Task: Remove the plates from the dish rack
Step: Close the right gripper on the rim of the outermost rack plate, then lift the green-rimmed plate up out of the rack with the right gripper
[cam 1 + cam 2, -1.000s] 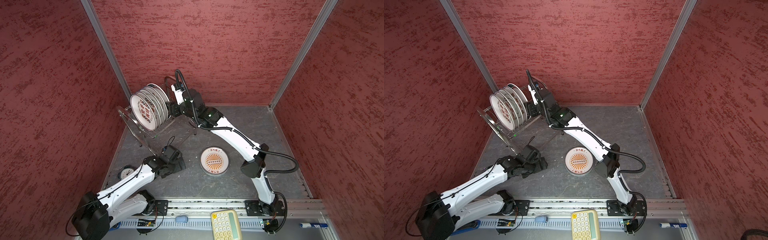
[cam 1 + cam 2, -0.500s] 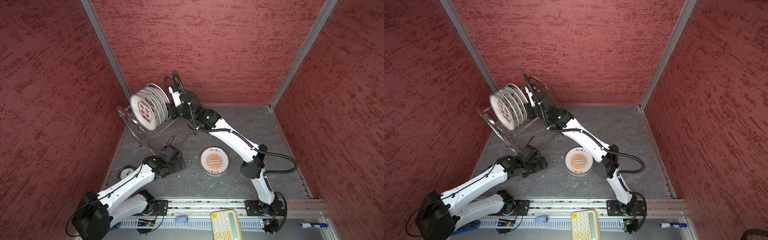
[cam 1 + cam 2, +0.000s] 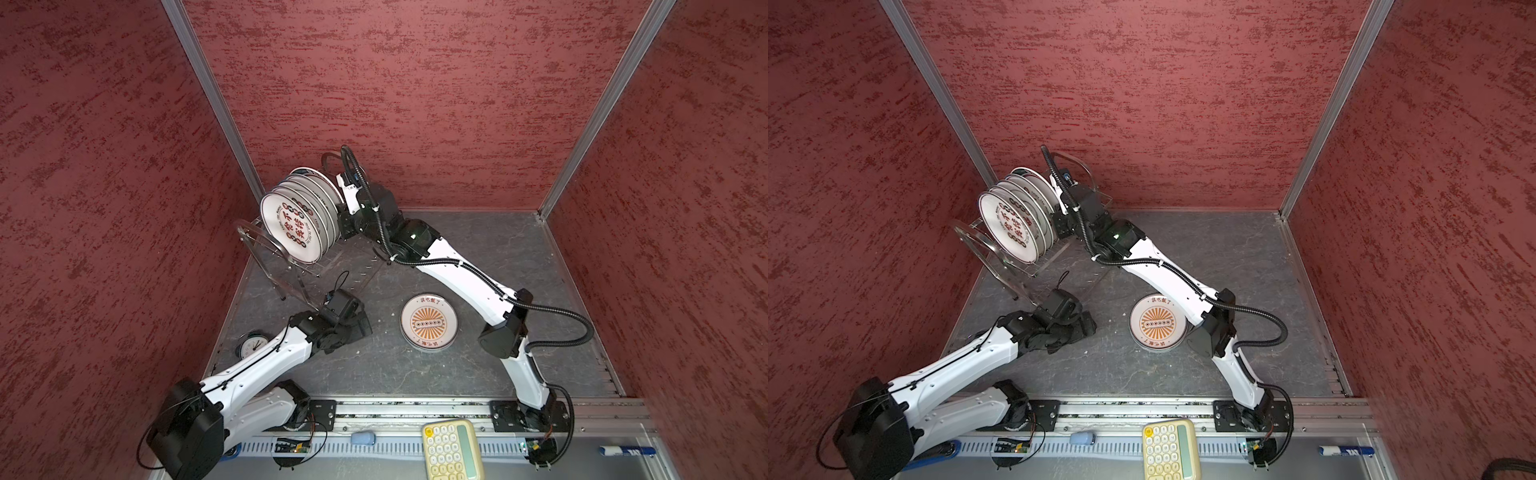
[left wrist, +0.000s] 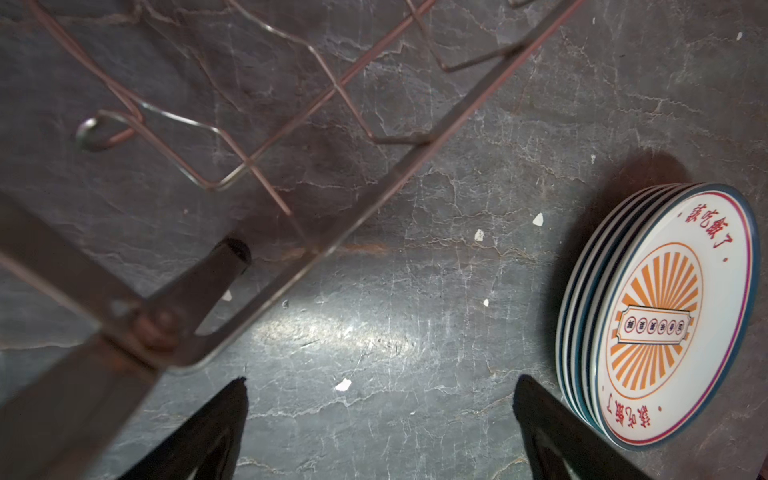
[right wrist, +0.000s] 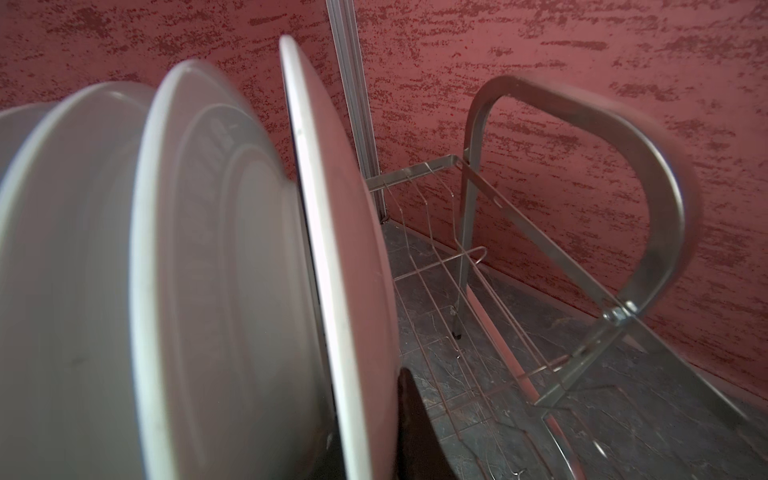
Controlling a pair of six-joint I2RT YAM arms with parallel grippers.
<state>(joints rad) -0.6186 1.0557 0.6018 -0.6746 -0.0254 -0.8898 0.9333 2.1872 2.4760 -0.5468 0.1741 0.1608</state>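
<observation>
The dish rack [image 3: 266, 249] [image 3: 967, 237] stands at the back left with several white plates [image 3: 297, 224] [image 3: 1013, 226] upright in it; the front one bears red characters. My right gripper [image 3: 343, 220] [image 3: 1059, 222] reaches in from the right. In the right wrist view it [image 5: 374, 415] is shut on the rim of the rearmost plate [image 5: 332, 249], one dark finger [image 5: 415, 436] against its back. A stack of plates [image 3: 429, 323] [image 4: 665, 316], orange sunburst on top, lies flat on the table. My left gripper [image 3: 361, 328] [image 4: 380, 415] hangs open and empty low beside the rack's leg [image 4: 208, 282].
A small alarm clock [image 3: 252, 344] sits by the left wall under my left arm. A yellow calculator [image 3: 451, 449] lies on the front rail. Red walls close in the back and sides. The rack's arched handle [image 5: 648, 166] stands behind the held plate.
My right gripper has pushed a little further into the rack and closed on the rearmost plate's rim. The left arm and the stack have not moved.
</observation>
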